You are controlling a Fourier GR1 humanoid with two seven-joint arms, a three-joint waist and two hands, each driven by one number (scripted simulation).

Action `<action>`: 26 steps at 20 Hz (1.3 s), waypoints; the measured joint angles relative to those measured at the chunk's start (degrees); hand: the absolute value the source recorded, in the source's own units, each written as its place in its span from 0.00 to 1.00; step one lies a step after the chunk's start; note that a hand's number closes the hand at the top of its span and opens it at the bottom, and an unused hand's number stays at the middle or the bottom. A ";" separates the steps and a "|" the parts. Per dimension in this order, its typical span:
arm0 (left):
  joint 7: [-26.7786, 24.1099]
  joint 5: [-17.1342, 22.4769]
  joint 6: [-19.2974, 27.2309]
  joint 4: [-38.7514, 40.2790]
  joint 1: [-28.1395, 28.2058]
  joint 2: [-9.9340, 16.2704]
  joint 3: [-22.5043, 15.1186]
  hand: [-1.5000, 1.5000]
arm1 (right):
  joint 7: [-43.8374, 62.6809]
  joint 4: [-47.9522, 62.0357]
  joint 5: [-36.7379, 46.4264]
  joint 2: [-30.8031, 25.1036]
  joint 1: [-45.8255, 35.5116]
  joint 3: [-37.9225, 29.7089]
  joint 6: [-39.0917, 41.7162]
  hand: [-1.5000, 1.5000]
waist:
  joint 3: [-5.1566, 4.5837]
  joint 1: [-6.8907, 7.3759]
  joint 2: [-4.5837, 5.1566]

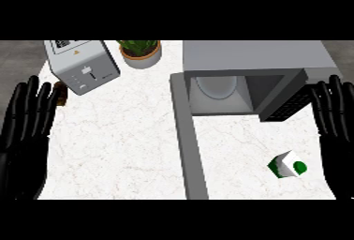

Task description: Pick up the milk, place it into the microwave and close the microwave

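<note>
A small white and green milk carton (288, 165) lies on the white counter at the lower right. The grey microwave (256, 61) stands at the back right with its cavity (220, 91) showing a glass turntable inside. Its door (190, 140) is swung wide open and reaches down toward the view's lower edge, left of the carton. My right hand (336, 126) rests open at the right edge, fingers up, just right of the carton and apart from it. At the left edge my left hand (24, 126) rests open too, holding nothing.
A silver toaster (81, 63) stands at the back left. Beside it sits a potted plant (141, 51). Bare marble counter (117, 140) stretches between the left hand and the open door.
</note>
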 measured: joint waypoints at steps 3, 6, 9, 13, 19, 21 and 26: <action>-0.31 0.62 -0.62 -0.50 0.55 0.69 1.63 0.00 | -1.16 -1.77 -3.20 -1.64 3.25 -1.92 3.33 0.00 | -0.32 0.53 0.19; -0.76 1.49 -0.75 0.10 0.37 1.91 4.91 0.00 | -5.07 -2.33 -4.76 -2.91 8.22 -1.40 7.99 0.00 | -0.46 0.69 0.28; 1.81 3.69 0.33 0.68 1.45 0.48 5.89 0.00 | -5.41 -2.95 -11.74 -2.99 12.97 1.29 13.79 0.00 | -0.48 0.60 0.25; 3.28 4.86 0.80 -0.71 4.23 -0.75 6.11 0.00 | -7.49 -4.60 -17.49 -4.21 20.23 1.77 20.13 0.00 | -0.53 0.72 0.26; 1.99 5.54 -1.11 -6.10 12.54 -2.49 4.85 0.00 | -11.62 -7.31 -18.28 -3.77 29.66 1.54 25.72 0.00 | -0.59 0.95 0.26; 0.46 5.62 -1.91 -6.34 14.61 -2.98 4.77 0.00 | -13.00 -7.40 -16.81 -2.82 31.17 1.06 25.83 0.00 | -0.59 0.98 0.28; -2.94 6.09 -4.08 -8.13 20.77 -3.93 4.10 0.00 | -14.46 -7.13 -12.63 -0.70 31.62 -0.92 23.52 0.00 | -0.61 1.23 0.29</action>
